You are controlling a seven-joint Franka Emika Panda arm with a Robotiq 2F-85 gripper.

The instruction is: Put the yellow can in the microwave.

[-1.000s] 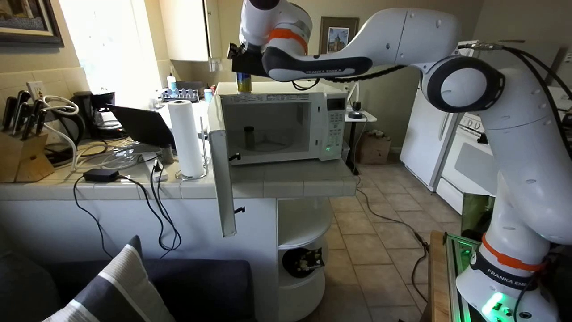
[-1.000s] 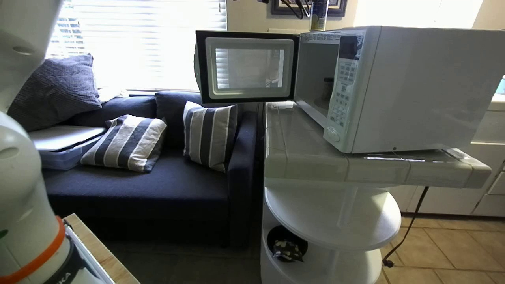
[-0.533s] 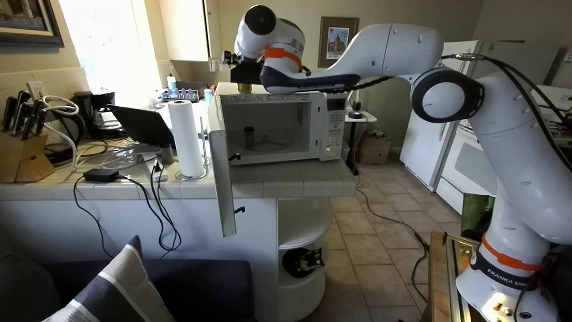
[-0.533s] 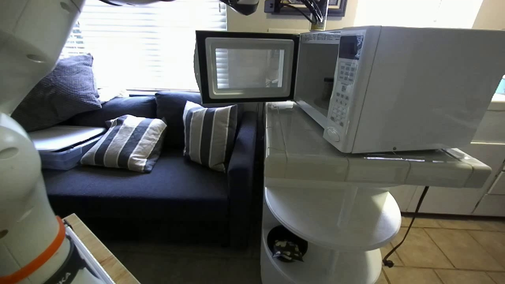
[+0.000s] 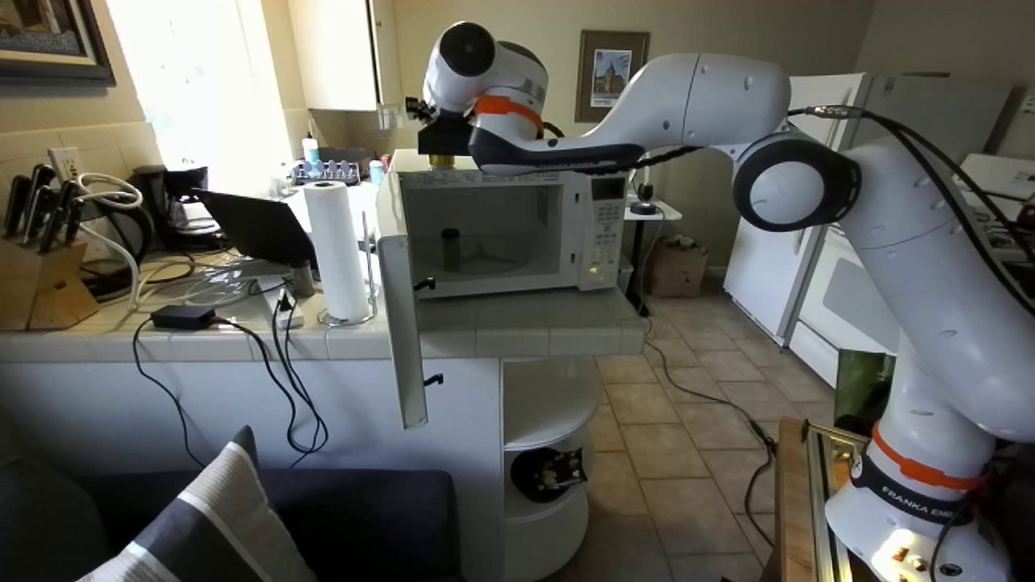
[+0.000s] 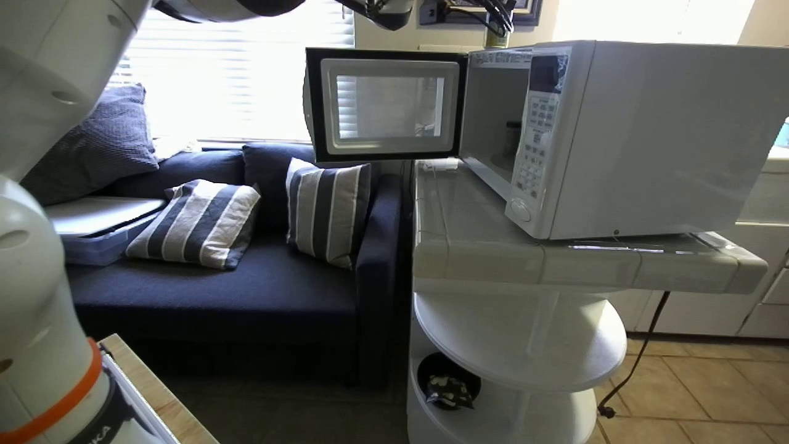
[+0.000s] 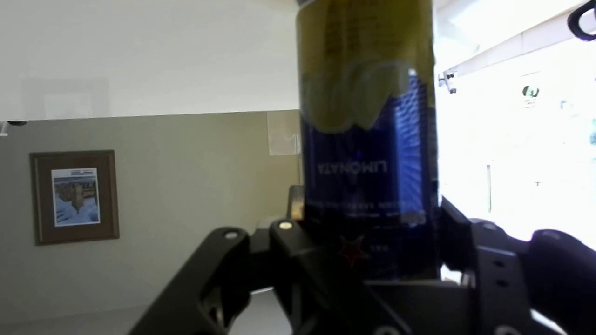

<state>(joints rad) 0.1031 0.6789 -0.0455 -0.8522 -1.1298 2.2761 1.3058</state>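
The yellow can [image 7: 365, 93], yellow with dark blue, stands upright on top of the microwave [image 5: 602, 263] near its front corner on the door's hinge side. The wrist view is inverted, so the can's base points up there. My gripper [image 7: 372, 211] is around the can from the side, with a black finger pressed against each side: it is shut on it. In both exterior views only the low end of the can [image 5: 441, 161] shows below the gripper; the rest is hidden. The white microwave door [image 6: 323, 105] stands wide open, leaving the cavity exposed.
Inside the microwave stands a small dark jar [image 5: 451, 249]. The swung-out door juts past the counter edge [image 5: 550, 339]. A paper-towel roll [image 5: 338, 250] is close to the door, with cables and a knife block [image 5: 40, 279] farther along. A sofa [image 6: 246, 296] sits below.
The arm has moved in around the can, covering more of it, and the gripper is now shut on it. The can and microwave have not visibly moved.
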